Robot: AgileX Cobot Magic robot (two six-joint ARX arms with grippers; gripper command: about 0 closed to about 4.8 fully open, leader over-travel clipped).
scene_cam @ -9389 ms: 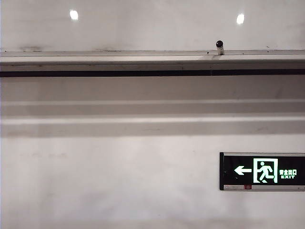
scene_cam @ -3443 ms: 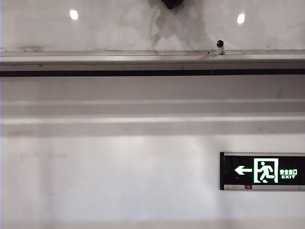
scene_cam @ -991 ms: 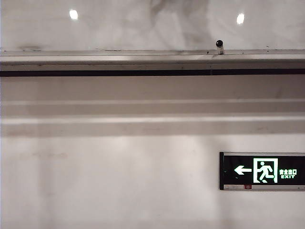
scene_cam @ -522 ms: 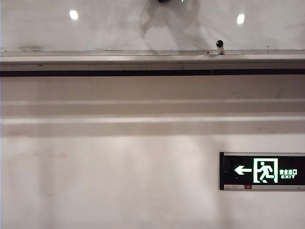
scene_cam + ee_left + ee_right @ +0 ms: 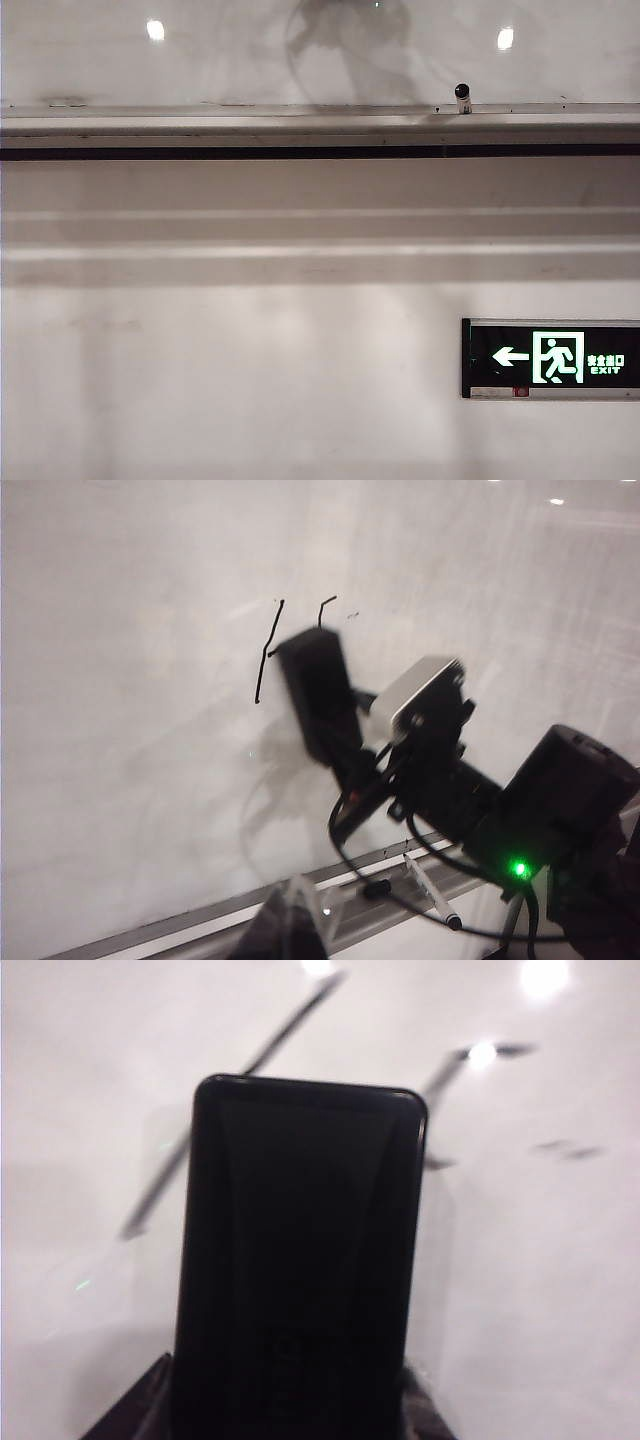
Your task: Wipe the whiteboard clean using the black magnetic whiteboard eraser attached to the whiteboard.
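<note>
The right gripper (image 5: 290, 1400) is clamped on the black eraser (image 5: 298, 1260), the block being held lengthwise out from the wrist so that its broad pad can be laid flat against the whiteboard (image 5: 90, 1080). In the left wrist view the same eraser (image 5: 318, 705) is seen carried at the end of the right arm, pressed to or just off the glossy panel; contact cannot be confirmed through the blur. Black marker strokes (image 5: 268, 650) are left on the whiteboard (image 5: 120, 730) at about ten o'clock from the eraser, just beside its upper end, so wiping is judged unfinished and the pad is presumably being aimed at them. A marker pen (image 5: 432, 890) is lying in the pale rail (image 5: 200, 920) at five o'clock from the eraser.

The left gripper (image 5: 290, 935) is shut and empty, kept low near the rail, apparently parked clear of the sweep. In the exterior view only a grey shadow is thrown on the whiteboard (image 5: 200, 60) at twelve o'clock; neither arm is shown there.
</note>
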